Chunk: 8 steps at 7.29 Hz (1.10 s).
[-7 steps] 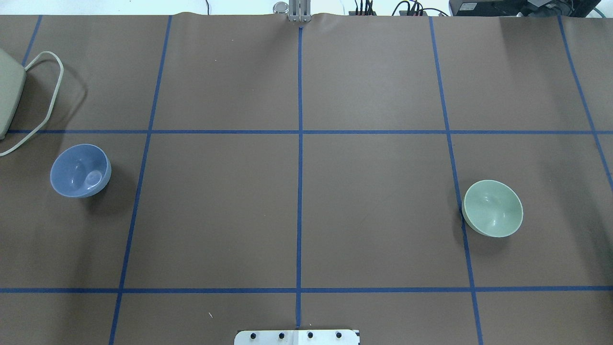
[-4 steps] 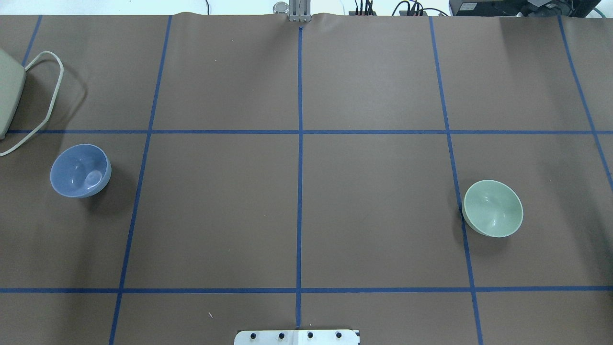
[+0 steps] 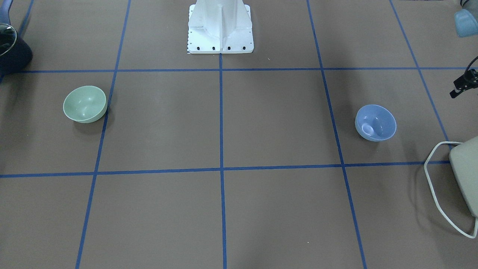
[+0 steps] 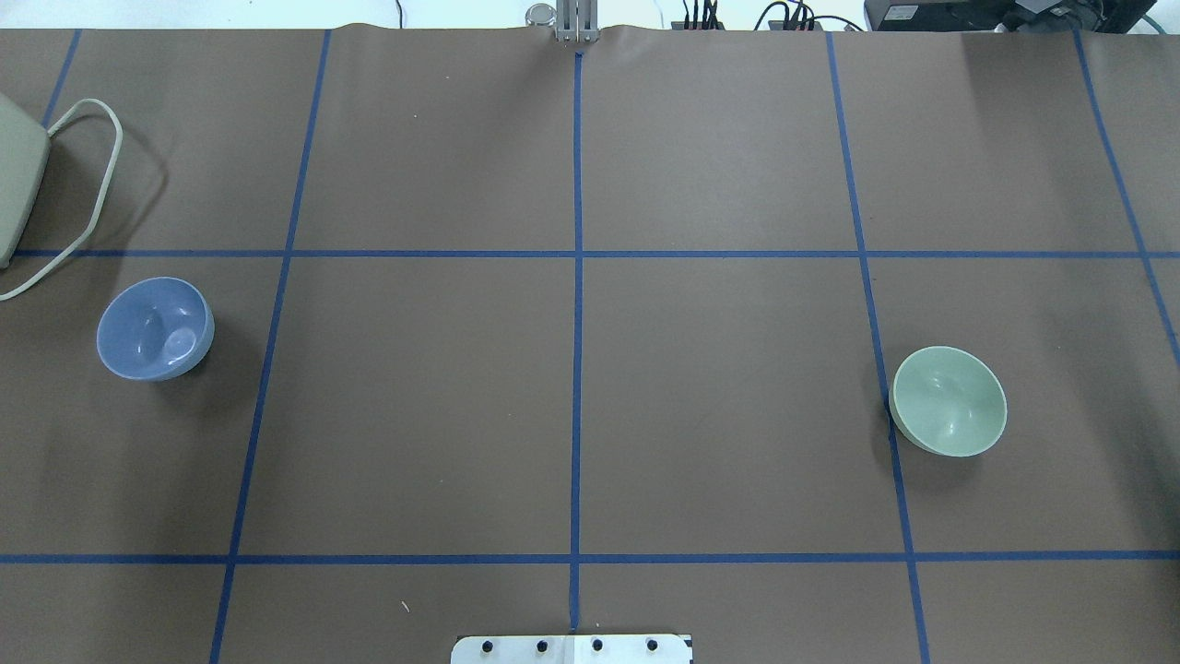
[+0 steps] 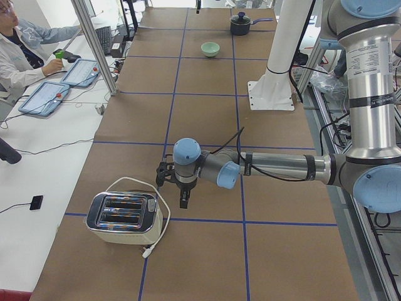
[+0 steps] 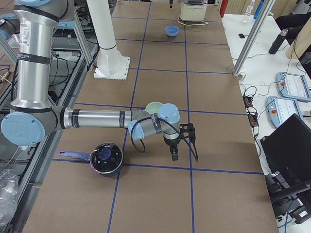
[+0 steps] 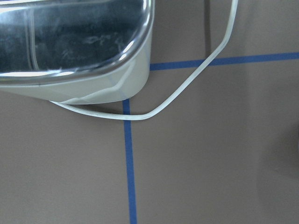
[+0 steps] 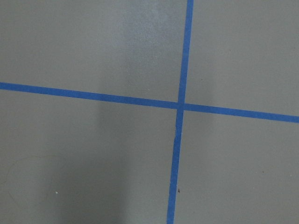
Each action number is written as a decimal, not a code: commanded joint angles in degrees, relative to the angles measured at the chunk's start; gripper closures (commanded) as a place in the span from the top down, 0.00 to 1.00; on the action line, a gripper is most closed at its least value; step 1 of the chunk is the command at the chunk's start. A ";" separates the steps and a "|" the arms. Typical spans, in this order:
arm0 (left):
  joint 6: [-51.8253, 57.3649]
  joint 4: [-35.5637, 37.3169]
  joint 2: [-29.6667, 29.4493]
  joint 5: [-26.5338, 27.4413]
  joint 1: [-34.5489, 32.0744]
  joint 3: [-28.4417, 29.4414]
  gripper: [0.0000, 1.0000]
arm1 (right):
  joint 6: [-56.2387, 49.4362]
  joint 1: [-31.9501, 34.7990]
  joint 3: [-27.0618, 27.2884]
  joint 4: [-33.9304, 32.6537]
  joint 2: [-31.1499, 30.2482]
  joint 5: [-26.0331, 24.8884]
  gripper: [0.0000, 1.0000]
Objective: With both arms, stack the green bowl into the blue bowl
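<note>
Well apart, green bowl (image 4: 949, 401) and blue bowl (image 4: 154, 329), each upright, seemingly empty; state of left pincer (image 5: 178, 191), right pincer (image 6: 184, 153) indiscernible.

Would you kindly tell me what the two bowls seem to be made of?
The green bowl and the blue bowl both look like smooth, glossy plastic: uniform opaque colour with soft white highlights inside. Glazed ceramic cannot be ruled out.
</note>
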 commanded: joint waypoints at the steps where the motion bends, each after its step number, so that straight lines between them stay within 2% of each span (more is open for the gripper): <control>1: -15.19 -8.16 -0.65 0.17 7.77 -0.80 0.99 | 0.12 -2.31 0.25 2.31 -0.40 2.99 1.00; 2: -20.22 -9.60 -2.14 0.52 10.94 -0.54 0.99 | 0.47 -2.40 0.69 2.41 0.12 5.98 1.00; 4: -23.61 -9.96 -4.69 0.69 13.87 0.95 0.98 | 5.70 -5.55 3.85 2.67 0.39 7.23 1.00; 5: -23.79 -12.23 -6.44 0.78 14.75 4.26 0.97 | 11.14 -5.65 4.56 3.81 0.30 12.89 1.00; 6: -23.88 -14.86 -7.24 0.78 15.10 6.73 0.95 | 12.85 -7.22 4.91 8.69 -0.66 13.38 1.00; 8: -23.88 -15.51 -7.34 0.78 15.11 7.64 0.88 | 18.03 -10.74 5.01 17.21 -3.11 13.13 0.99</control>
